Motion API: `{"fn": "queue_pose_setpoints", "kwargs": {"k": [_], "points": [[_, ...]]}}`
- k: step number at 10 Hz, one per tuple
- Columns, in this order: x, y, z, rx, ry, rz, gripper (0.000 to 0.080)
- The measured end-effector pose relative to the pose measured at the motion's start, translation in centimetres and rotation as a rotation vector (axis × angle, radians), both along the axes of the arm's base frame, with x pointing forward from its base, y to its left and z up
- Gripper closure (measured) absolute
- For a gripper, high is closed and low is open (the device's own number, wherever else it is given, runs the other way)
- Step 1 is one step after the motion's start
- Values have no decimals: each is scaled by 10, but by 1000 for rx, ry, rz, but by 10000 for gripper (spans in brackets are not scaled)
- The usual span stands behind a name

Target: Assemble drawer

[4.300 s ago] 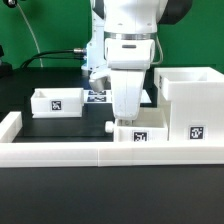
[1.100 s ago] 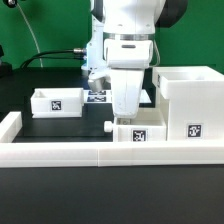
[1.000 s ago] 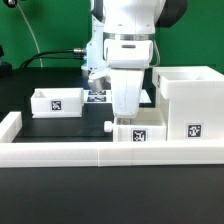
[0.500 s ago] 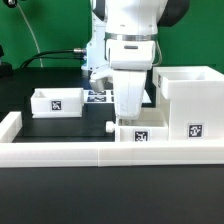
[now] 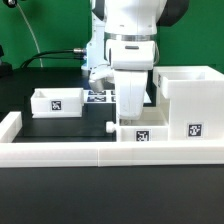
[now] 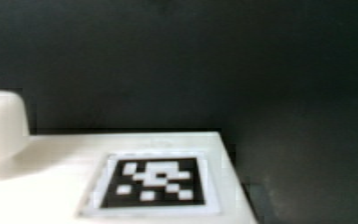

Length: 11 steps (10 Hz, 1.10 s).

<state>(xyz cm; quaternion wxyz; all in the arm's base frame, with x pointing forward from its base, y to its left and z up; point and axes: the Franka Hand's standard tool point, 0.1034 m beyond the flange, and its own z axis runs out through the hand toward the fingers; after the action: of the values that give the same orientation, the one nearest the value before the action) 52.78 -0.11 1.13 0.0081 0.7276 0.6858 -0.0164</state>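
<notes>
The arm is working on the step of getting a tray into the housing (image 5: 186, 100). The end effector (image 5: 132, 114) is hanging straight down over the near tray (image 5: 140, 133), with its tip right at the tray's rim. I cannot tell whether it is gripping a wall or standing apart, because the white hand body is hiding the fingers. The wrist view is showing only a blurred tag (image 6: 155, 180) on a white surface.

This tray is sitting on the dark worktop (image 5: 40, 125), just behind the rail (image 5: 70, 152) and touching or nearly touching the housing. Its knob (image 5: 108, 127) is pointing to the exterior view's left, so its long axis is running across that view towards the housing. A 2nd tray (image 5: 57, 101) is lying well apart. The next move probably calls for sliding the near tray along the worktop, further towards the housing.
</notes>
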Motion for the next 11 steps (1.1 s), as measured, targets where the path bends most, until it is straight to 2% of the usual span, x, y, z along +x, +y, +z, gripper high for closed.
{"fn": "queue_pose_setpoints", "kwargs": {"k": [3, 6, 11], "points": [[0, 0, -1, 0, 1, -1, 757], [1, 16, -1, 7, 2, 19, 757], [1, 16, -1, 8, -5, -14, 757]]}}
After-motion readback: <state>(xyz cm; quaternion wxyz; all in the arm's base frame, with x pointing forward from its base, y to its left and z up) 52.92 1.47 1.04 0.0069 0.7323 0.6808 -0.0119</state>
